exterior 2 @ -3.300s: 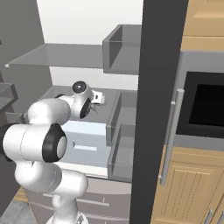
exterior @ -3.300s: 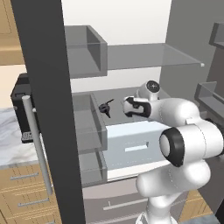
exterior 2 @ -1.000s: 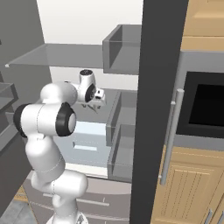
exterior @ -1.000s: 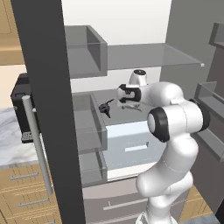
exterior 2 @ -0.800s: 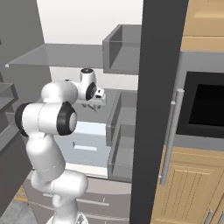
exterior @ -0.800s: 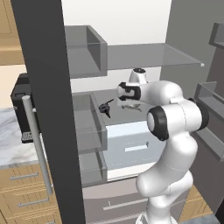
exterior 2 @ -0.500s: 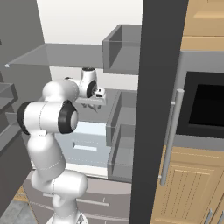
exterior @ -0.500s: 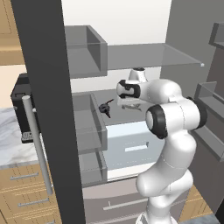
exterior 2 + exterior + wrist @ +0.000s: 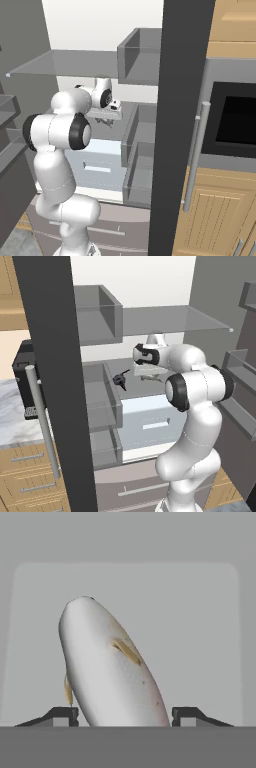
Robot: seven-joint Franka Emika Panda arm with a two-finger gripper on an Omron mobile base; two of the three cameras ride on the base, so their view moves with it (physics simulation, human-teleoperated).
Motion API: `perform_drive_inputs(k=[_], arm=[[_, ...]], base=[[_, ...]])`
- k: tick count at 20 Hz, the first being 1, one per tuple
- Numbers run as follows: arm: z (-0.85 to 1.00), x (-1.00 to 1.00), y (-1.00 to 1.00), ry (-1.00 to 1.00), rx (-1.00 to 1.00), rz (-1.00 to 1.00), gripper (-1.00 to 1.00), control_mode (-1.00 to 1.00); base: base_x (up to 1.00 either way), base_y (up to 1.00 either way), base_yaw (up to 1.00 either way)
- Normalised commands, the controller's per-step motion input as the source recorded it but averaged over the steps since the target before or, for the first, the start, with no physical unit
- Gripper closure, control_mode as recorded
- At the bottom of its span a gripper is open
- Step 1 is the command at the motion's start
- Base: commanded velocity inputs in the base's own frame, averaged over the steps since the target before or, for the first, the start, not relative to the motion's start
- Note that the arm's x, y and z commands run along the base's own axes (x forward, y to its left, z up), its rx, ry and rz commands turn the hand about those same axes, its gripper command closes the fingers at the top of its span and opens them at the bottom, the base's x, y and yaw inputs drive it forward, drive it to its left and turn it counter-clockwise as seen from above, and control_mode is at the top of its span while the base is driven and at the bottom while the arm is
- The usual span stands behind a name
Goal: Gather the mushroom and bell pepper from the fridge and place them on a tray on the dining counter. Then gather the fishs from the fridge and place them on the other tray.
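Note:
A fish [image 9: 107, 662], a pale silvery body with yellowish fins, lies on the grey shelf of the open fridge [image 9: 50, 381] and points away from the hand. My gripper [image 9: 128, 714] straddles its near end. The fingertips [image 9: 62, 714] stand close to both flanks with thin gaps still showing, so the jaws are open. In the left base view the gripper [image 9: 143, 369] reaches down onto the middle shelf over the fish [image 9: 152, 371]. The right base view has the gripper [image 9: 107, 116] at the same shelf.
A small dark object [image 9: 120, 380] lies on the shelf left of the hand. A glass shelf [image 9: 170, 318] hangs just above the arm. Grey door bins [image 9: 102, 401] stand on the left, a pale drawer [image 9: 150, 421] sits below, and an oven [image 9: 235, 125] is on the right.
The hand has moved up and in over the fish on the shelf and its jaws are now close beside the fish's flanks.

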Motion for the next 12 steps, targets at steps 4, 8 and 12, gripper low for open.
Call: perform_drive_inputs(k=[4, 8, 12], arm=[[-0.01, 0.0, 0.0, 0.02, 0.0, 0.0, 1.0, -1.0], [-0.01, 0.0, 0.0, 0.0, 0.0, 0.0, 1.0, -1.0], [-0.03, 0.0, 0.0, 0.0, 0.0, 0.0, 1.0, -1.0]], base=[[0.0, 0.0, 0.0], [0.0, 0.0, 0.0], [0.0, 0.0, 0.0]])
